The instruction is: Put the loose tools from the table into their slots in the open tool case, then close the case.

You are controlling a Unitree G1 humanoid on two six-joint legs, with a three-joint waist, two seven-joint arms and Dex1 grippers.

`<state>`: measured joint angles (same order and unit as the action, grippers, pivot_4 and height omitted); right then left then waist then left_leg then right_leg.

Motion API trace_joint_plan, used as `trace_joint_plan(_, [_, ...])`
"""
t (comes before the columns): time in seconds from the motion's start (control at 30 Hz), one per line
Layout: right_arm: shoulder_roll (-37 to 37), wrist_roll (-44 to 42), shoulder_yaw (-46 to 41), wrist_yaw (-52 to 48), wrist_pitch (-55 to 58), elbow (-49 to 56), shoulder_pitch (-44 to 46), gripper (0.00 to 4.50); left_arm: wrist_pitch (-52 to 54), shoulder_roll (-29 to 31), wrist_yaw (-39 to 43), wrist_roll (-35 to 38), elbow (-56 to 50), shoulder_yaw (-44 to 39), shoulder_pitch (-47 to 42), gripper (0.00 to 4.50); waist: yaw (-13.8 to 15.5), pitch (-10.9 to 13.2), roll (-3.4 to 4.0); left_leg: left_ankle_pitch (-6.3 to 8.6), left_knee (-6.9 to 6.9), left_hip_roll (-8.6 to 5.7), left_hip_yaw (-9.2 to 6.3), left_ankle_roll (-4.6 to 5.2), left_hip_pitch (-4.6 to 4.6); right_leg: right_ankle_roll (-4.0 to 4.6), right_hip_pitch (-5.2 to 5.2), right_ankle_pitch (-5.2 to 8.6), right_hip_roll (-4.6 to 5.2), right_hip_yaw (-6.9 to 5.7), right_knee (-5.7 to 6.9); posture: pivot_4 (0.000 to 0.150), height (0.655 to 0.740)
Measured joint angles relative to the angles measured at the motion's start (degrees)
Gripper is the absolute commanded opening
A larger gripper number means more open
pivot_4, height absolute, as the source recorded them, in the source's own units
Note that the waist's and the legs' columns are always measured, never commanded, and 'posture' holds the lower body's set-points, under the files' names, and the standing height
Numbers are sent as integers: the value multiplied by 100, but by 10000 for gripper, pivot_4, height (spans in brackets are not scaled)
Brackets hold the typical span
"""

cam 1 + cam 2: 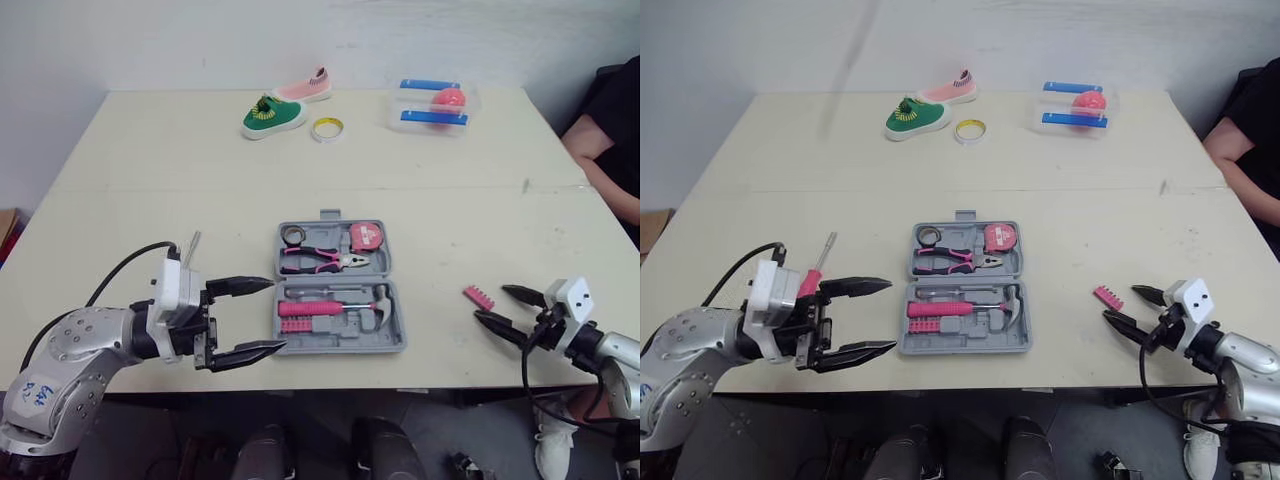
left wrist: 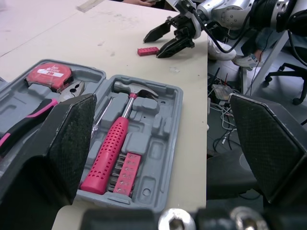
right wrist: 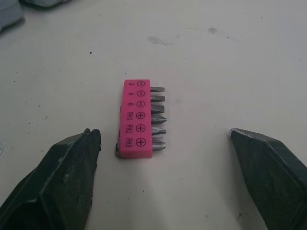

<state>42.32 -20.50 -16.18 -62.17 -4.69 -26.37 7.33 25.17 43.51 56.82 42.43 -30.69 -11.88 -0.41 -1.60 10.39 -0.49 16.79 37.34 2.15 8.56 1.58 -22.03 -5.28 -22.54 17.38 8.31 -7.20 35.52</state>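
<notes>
The grey tool case (image 1: 338,345) lies open in the middle of the table, holding pink-handled pliers (image 1: 322,261), a tape measure (image 1: 368,237), a pink-handled hammer (image 2: 112,148) and a bit strip. My left gripper (image 1: 276,315) is open just left of the case, level with its front half, holding nothing. A screwdriver (image 1: 820,262) lies on the table behind that wrist, its handle partly hidden. A loose pink bit holder (image 3: 136,119) rests on the table right of the case. My right gripper (image 1: 492,303) is open just to the right of it, fingers on either side, not touching it.
Along the far edge of the table are a green shoe (image 1: 272,115), a pink shoe (image 1: 305,88), a roll of tape (image 1: 327,128) and a clear box with a pink ball (image 1: 437,106). A person's arm (image 1: 608,175) rests at the right edge. Both grippers are near the table's front edge.
</notes>
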Motion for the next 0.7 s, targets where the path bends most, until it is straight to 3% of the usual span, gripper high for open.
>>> trace_joint_plan(0.37, [-66, 12, 14, 15, 221, 81, -4, 45000, -82, -22, 54, -117, 102, 4, 54, 44413, -4, -4, -7, 1, -1, 5, -1, -2, 2, 2, 1, 1, 0, 1, -1, 1500, 7400])
trace_joint_plan(0.47, [-93, -23, 2, -42, 218, 24, 36, 36293, -82, -21, 76, -123, 184, 14, 51, 45000, -4, -5, -9, 1, -2, 6, 0, -2, 3, 2, 1, 1, -1, 1, -1, 1500, 7400])
trace_joint_plan(0.57, [-128, -113, -50, -130, 204, -258, 195, 20011, -82, -19, 142, -159, 230, 103, 2, 45000, 6, -5, -10, 1, -2, 5, -1, -1, 2, 3, 1, 1, 0, -1, -2, 1500, 7400])
trace_joint_plan(0.67, [-127, -183, -66, -278, 218, -374, 248, 6223, -82, -19, 180, -202, 272, 153, -90, 45000, 9, -6, -10, 1, -4, 4, -3, -1, 2, 4, 1, 2, 0, -2, -3, 1500, 7400])
trace_joint_plan(0.7, [-127, -200, -62, -324, 208, -404, 254, 3503, -83, -20, 207, -210, 302, 166, -124, 45000, 9, -6, -10, 1, -4, 4, -3, -1, 2, 5, 1, 2, 0, -2, -3, 1500, 7400])
